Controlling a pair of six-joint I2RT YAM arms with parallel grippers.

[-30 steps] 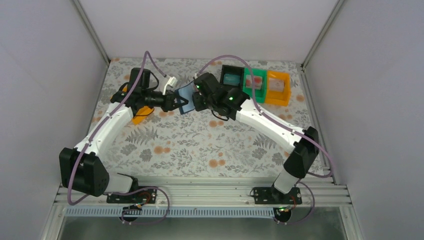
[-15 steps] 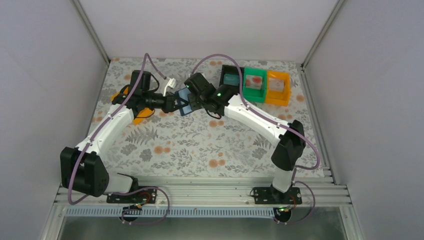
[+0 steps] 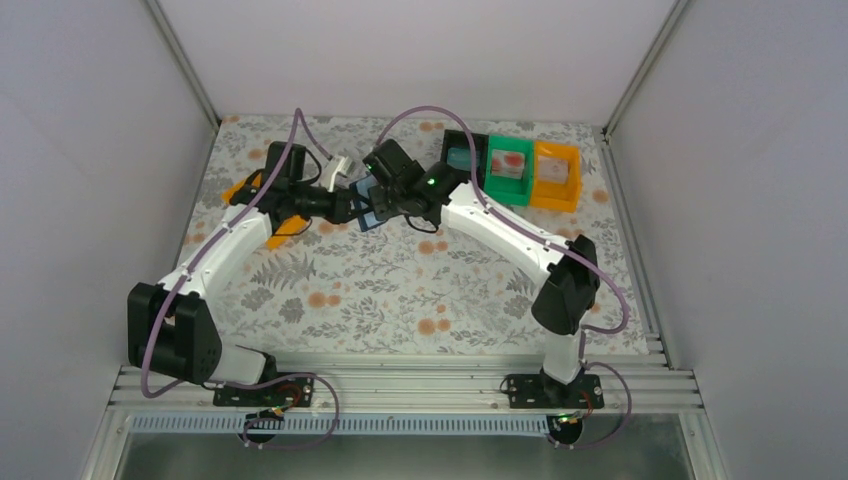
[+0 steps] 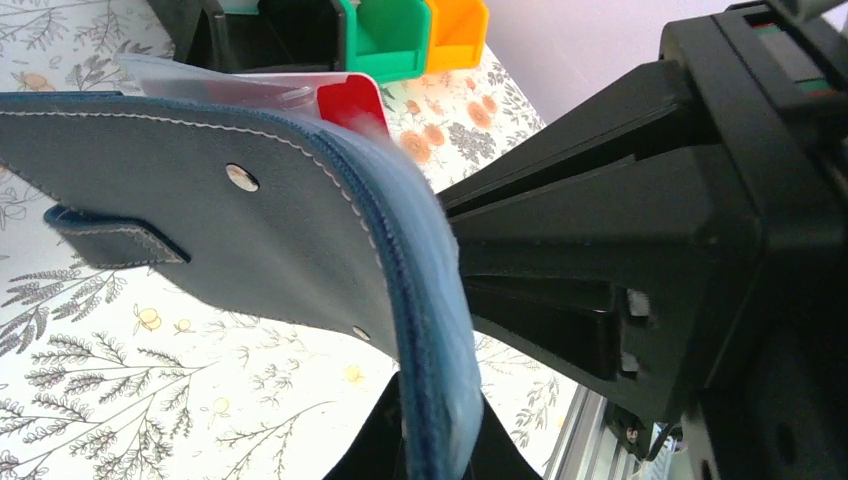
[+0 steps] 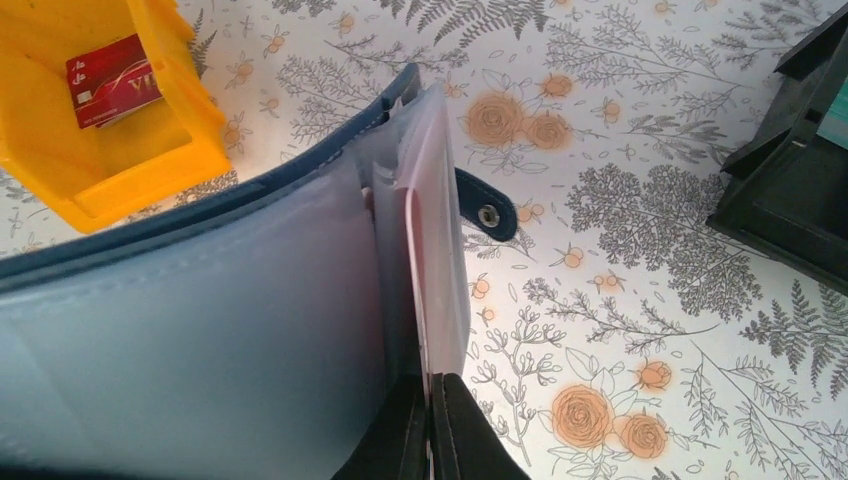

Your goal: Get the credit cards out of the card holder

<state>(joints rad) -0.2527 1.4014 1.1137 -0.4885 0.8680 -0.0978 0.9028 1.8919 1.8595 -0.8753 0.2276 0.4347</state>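
Floral table (image 3: 400,290), card holder (image 4: 250,240) (navy, aloft)

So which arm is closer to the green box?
Right. The right gripper clamps a card in the card holder from the side facing the green box; the left gripper clamps the holder's opposite side, farther from the box.

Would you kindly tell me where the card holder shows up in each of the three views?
Top external: the card holder is a small blue patch, upper middle.
Left wrist: it fills the left half, navy outside showing.
Right wrist: it is lower left, pale inside showing.
Shared landmark: the floral table cover.
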